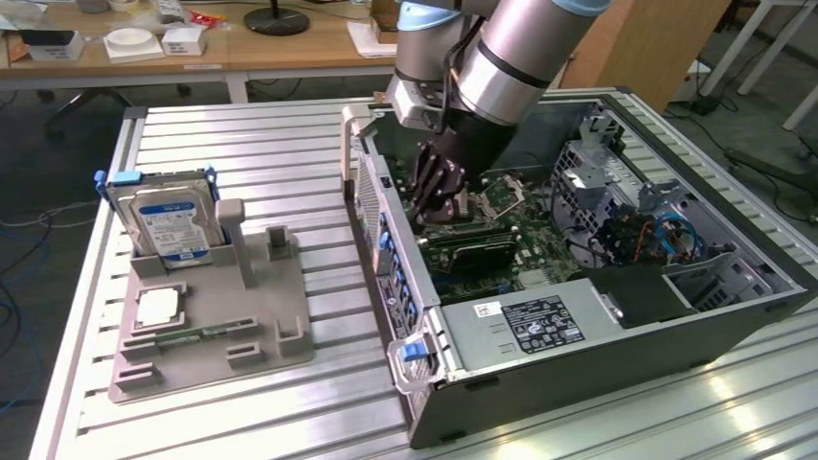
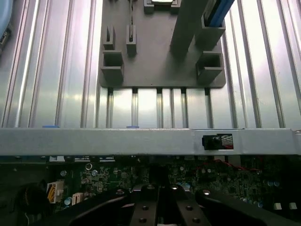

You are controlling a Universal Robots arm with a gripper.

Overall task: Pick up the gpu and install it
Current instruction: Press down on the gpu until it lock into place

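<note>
The gripper point(image 1: 435, 206) is seen lowered inside the open computer case point(image 1: 715, 316), directly over the motherboard point(image 1: 511, 235), near the case wall that faces the grey fixture tray point(image 1: 211, 331). Its jaws are closed. A dark, flat part, judged to be the gpu point(image 1: 463, 251), is seen lying on the motherboard just below the gripper, on the side toward the power supply point(image 1: 524, 326). Whether it is gripped, or already seated, cannot be told. Its long axis appears to run across the case, away from the tray-side wall. A hard drive point(image 1: 167, 225) is noted upright in the fixture tray on the desk point(image 1: 256, 144).
</note>
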